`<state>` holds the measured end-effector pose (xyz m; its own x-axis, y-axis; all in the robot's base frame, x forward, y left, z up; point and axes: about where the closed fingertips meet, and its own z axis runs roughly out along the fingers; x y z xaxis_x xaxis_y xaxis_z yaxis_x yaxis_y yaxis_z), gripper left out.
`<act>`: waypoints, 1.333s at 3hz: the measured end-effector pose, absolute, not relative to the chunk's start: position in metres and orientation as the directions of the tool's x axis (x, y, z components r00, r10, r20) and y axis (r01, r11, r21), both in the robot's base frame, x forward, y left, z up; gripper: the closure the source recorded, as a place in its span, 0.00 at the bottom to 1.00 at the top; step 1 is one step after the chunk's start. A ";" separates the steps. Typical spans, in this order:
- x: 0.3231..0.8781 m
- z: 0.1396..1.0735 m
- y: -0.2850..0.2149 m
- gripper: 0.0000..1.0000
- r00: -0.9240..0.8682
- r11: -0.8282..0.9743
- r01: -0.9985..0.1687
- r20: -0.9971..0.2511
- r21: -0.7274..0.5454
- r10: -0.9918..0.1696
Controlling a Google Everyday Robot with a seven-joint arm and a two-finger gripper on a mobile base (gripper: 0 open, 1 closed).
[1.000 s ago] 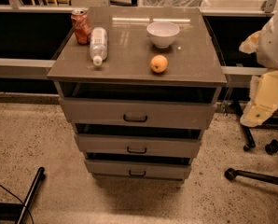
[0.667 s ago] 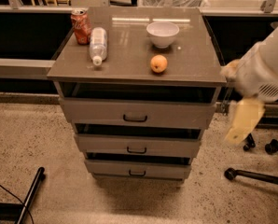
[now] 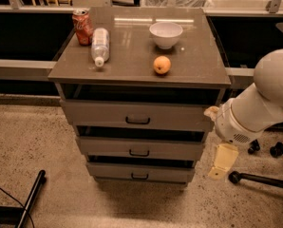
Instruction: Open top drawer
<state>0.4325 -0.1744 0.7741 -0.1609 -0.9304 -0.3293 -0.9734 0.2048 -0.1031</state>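
The top drawer point(image 3: 108, 114) is the widest grey front of a three-drawer cabinet, directly under the cabinet top. It is closed, with a small dark loop handle point(image 3: 137, 120) at its centre. My white arm point(image 3: 260, 103) comes in from the right. My cream-coloured gripper point(image 3: 223, 161) hangs low beside the cabinet's right side, level with the lower drawers and apart from the handle.
The cabinet top point(image 3: 132, 61) holds a red can point(image 3: 82, 26), a lying water bottle point(image 3: 100, 45), a white bowl point(image 3: 165, 34) and an orange point(image 3: 162, 64). Two narrower drawers point(image 3: 108, 146) sit below. A chair base point(image 3: 260, 179) is at right, a black pole point(image 3: 30, 198) at lower left.
My arm has swung left and down from the right edge toward the cabinet's right side. The gripper now hangs lower and nearer the drawers. The drawers have not moved.
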 end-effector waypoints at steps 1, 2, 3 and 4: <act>0.470 0.749 -0.168 0.00 -0.074 0.156 -0.971 -0.390 -0.183 -0.918; 0.526 0.713 -0.154 0.00 0.007 0.117 -0.961 -0.446 -0.251 -0.895; 0.564 0.681 -0.148 0.00 0.028 0.113 -0.959 -0.480 -0.261 -0.877; 0.594 0.657 -0.149 0.03 -0.004 0.144 -0.959 -0.497 -0.244 -0.868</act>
